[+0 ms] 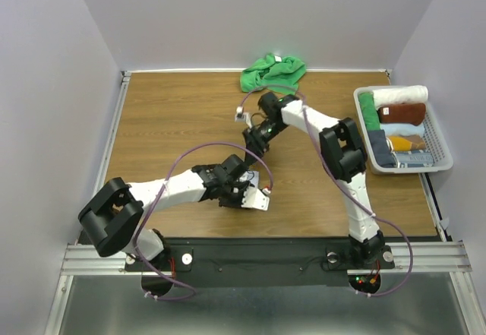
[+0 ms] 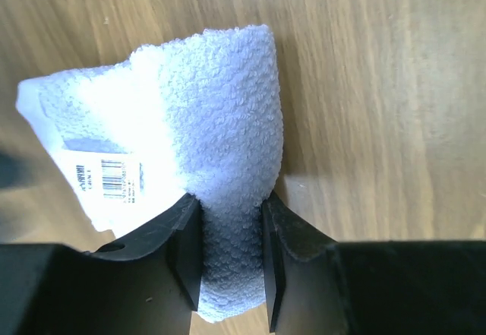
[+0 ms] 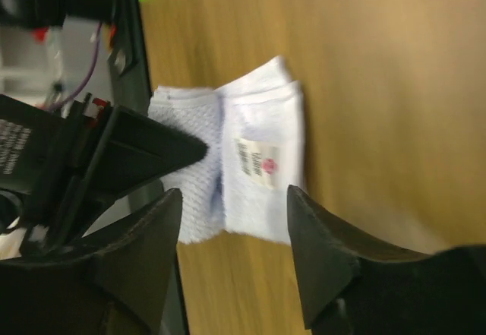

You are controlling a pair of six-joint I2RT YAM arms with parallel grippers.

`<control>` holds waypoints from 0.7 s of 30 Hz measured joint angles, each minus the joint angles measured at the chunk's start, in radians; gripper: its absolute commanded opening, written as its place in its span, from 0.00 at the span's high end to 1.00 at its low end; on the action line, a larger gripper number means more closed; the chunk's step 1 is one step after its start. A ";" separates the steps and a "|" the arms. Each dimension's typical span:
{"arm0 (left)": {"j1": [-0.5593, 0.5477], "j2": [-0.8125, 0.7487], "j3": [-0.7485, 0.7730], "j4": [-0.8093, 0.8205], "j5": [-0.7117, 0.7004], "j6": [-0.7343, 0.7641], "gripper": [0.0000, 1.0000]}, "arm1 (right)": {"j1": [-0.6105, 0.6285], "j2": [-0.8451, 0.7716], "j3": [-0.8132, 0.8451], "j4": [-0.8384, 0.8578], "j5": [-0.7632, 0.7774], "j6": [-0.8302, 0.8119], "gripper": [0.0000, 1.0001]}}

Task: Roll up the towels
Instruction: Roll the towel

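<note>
Now, starting on the left, we see the left gripper (image 2: pixel 231 221) clamped on the pale towel (image 2: pixel 220 107): a thick fold of cloth runs up between its two fingers, both pressed into the pile. Beyond the fingertips the towel spreads over the wooden table (image 1: pixel 167 115), and its small printed label (image 2: pixel 110 175) lies to the left of the left finger. The right gripper (image 3: pixel 231 198) has its fingers standing well apart and, as far as we can tell, touching nothing; the same towel lies beyond the gap between them. Behind that gripper's wrist the green towel (image 1: pixel 273 73) sits crumpled at the table's back edge, and a basket (image 1: pixel 437 141) of rolled towels stands far right.
</note>
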 measured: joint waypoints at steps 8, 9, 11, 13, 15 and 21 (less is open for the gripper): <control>0.182 0.194 0.220 -0.245 0.279 0.014 0.66 | -0.208 -0.267 0.074 0.027 0.123 0.026 0.20; 0.196 0.221 0.245 -0.268 0.303 0.017 0.65 | -0.214 -0.310 0.055 0.029 0.133 0.023 0.20; 0.233 0.299 0.321 -0.339 0.365 0.025 0.65 | -0.209 -0.412 0.008 0.035 0.149 0.023 0.20; 0.262 0.364 0.379 -0.401 0.413 0.029 0.63 | -0.191 -0.506 -0.040 0.036 0.160 0.019 0.20; 0.284 0.417 0.429 -0.451 0.450 0.029 0.62 | -0.174 -0.580 -0.091 0.039 0.177 0.011 0.20; 0.348 0.585 0.587 -0.622 0.555 0.030 0.62 | -0.071 -0.714 -0.258 0.058 0.315 -0.012 0.27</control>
